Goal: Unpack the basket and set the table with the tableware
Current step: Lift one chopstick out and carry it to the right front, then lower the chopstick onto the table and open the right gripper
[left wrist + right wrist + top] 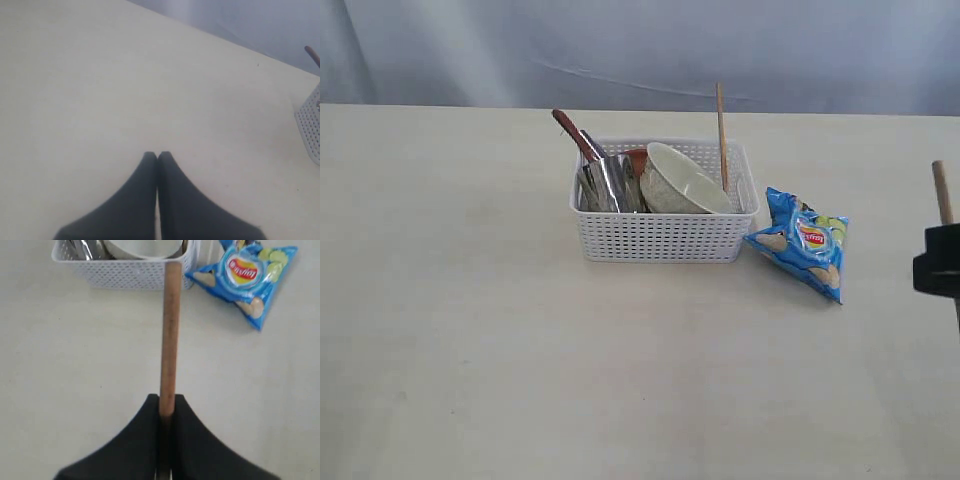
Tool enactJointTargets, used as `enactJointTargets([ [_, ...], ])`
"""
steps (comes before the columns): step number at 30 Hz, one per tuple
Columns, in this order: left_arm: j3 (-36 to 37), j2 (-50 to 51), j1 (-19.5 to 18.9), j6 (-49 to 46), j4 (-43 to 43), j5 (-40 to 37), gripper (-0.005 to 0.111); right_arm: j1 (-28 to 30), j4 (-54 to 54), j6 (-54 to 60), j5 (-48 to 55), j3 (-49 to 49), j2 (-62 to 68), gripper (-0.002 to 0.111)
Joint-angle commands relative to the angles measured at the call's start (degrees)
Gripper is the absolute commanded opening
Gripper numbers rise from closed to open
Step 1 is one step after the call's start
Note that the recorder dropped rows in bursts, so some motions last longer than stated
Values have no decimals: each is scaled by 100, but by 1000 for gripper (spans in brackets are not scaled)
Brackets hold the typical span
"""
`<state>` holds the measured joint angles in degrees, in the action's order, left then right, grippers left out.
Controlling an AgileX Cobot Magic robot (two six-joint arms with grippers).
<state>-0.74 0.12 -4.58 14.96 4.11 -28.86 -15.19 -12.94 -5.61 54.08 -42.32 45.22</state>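
Basket (665,238) sits upper centre of the exterior view on the table (470,350) and is not unpacked: bowl (682,182) tilted on its side, cup (608,185) at the left end, spoon (572,133) handle poking up and left, a sliver of plate (637,158) behind, and a second chopstick (722,135) standing near upright at the right end. Chips bag (803,243) lies just beside the basket's right side. Right gripper (167,407) is at the right edge of the exterior view, jaws clamped on a chopstick (170,335) partway along, so the stick juts out on both sides of the jaws. Left gripper (158,157) has its jaws pressed together on nothing, raised over bare table left of the basket and outside the exterior frame. Judgement: placing the first chopstick, task barely begun. Risks: the pinch is thin, so the stick may pivot or slip on a fast swing. A round stick can roll once released. A low sweep could clip the bag. Later pulls may drag or tip the light basket, since the bowl is wedged against the other pieces.
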Motion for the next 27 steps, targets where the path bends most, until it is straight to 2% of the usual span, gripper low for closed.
enactJointTargets([
  [1, 35, -12, -10, 10, 19, 30, 0, 21, -237, -13, 39, 269, 42, 0],
  [13, 35, -12, -10, 10, 19, 30, 0, 21, -379, 218, -465, 925, 819, 0],
  [19, 35, -12, -10, 10, 19, 30, 0, 11, -1194, 789, -1324, 925, 1459, 0],
  [27, 35, -12, -10, 10, 19, 30, 0, -356, -1223, 991, -2284, 902, 2681, 0],
])
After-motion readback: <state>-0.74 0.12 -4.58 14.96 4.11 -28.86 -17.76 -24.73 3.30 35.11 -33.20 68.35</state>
